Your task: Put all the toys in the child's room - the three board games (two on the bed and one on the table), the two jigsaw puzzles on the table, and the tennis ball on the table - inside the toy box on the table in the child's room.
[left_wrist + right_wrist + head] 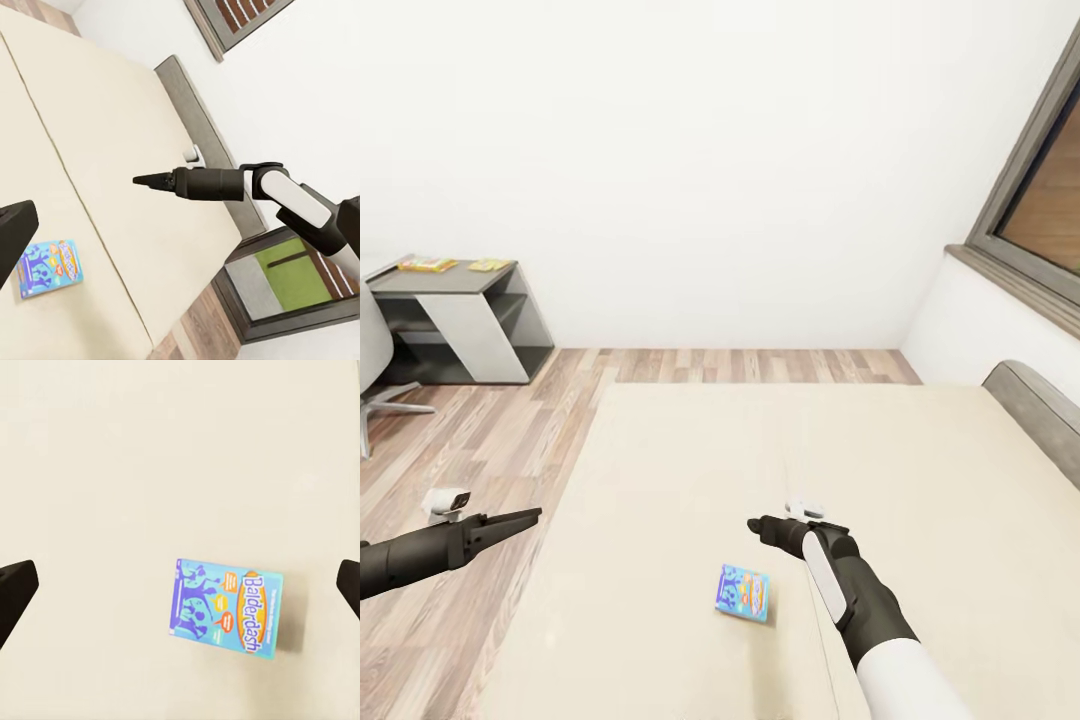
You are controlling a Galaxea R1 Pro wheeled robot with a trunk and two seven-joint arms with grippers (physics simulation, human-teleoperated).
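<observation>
One board game (226, 607): lying flat on bed (690, 470)
Right gripper (763, 527): hovering above it, fingers spread
Left gripper (525, 517): state unclear

the beige bed (690, 470) carries one blue board game (743, 592) lying flat near its front edge.

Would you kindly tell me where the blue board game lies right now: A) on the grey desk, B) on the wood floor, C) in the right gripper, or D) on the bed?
D: the blue board game lies flat on the beige bed, untouched.
</observation>
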